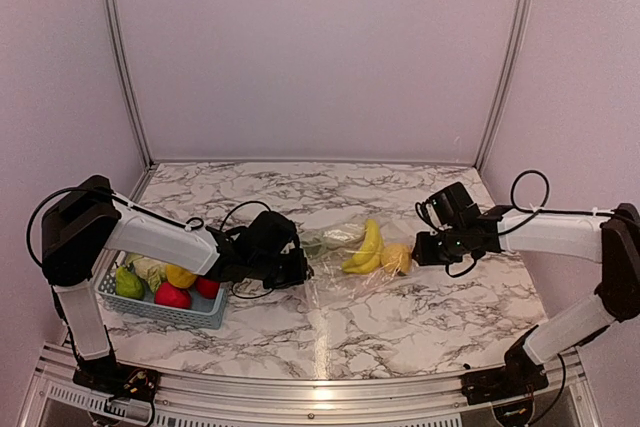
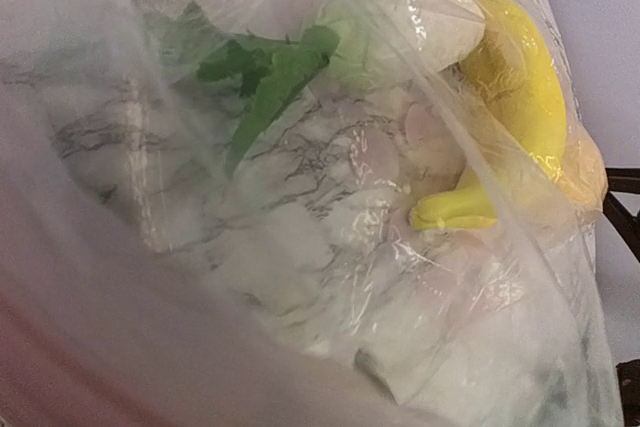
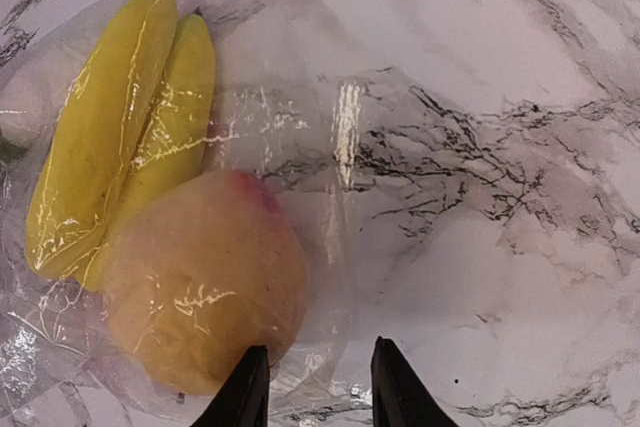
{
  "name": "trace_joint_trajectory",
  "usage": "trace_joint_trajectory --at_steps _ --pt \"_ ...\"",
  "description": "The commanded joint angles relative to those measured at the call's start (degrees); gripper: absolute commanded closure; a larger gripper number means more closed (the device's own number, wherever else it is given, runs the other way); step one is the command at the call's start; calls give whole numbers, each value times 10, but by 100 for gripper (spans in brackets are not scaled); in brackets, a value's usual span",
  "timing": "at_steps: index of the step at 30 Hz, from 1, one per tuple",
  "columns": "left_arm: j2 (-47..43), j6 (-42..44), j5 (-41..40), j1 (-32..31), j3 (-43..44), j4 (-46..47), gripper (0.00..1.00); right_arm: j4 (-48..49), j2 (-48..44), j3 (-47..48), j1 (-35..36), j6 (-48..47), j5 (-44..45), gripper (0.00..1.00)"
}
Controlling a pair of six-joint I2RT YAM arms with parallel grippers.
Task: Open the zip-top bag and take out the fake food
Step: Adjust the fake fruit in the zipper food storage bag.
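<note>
The clear zip-top bag (image 1: 340, 287) lies on the marble between my two grippers. Inside it are yellow bananas (image 1: 367, 245), a peach-orange round fruit (image 1: 397, 258) and a pale leafy cabbage (image 1: 338, 237). My left gripper (image 1: 298, 269) is at the bag's left end. The bag's plastic (image 2: 400, 277) is bunched over the left wrist camera and hides the fingers, which look shut on it. Through it show the bananas (image 2: 520, 77) and the cabbage (image 2: 390, 37). My right gripper (image 3: 319, 347) stands open with the bag's crinkled edge (image 3: 330, 387) between its fingers, next to the round fruit (image 3: 200, 287) and the bananas (image 3: 120, 117).
A light blue basket (image 1: 195, 319) stands at the near left, beside the left arm. It holds a green pear (image 1: 128, 282), red apples (image 1: 172, 295) and a yellow fruit (image 1: 181, 275). Pale walls close off the table's back and sides.
</note>
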Motion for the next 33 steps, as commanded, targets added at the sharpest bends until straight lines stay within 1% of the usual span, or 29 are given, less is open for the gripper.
trace_joint_trajectory --at_steps 1,4,7,9,12,15,19,22,28,33 --pt "2 8 -2 -3 14 -4 82 24 21 -4 -5 -1 4 67" --pt "4 7 -2 -4 13 -1 81 25 34 -4 -5 -9 7 63" --pt "6 6 -1 -3 13 2 81 28 48 -5 -5 -18 11 55" --pt "8 7 -1 -3 15 1 80 25 52 -4 -3 -20 11 51" --pt "7 8 -2 -4 16 -2 80 3 34 10 0 -22 18 50" --pt "6 7 -3 -4 15 -2 80 -32 -11 28 0 -24 29 51" --pt "6 9 -3 -3 15 -5 80 -63 -40 55 0 -26 40 58" --pt "7 9 -3 -3 17 -5 80 -58 -40 70 1 -25 29 61" --pt "9 9 -5 -4 21 -5 80 -34 8 99 17 -16 4 77" --pt "8 10 -6 -3 20 -6 80 -17 44 109 32 -10 2 83"
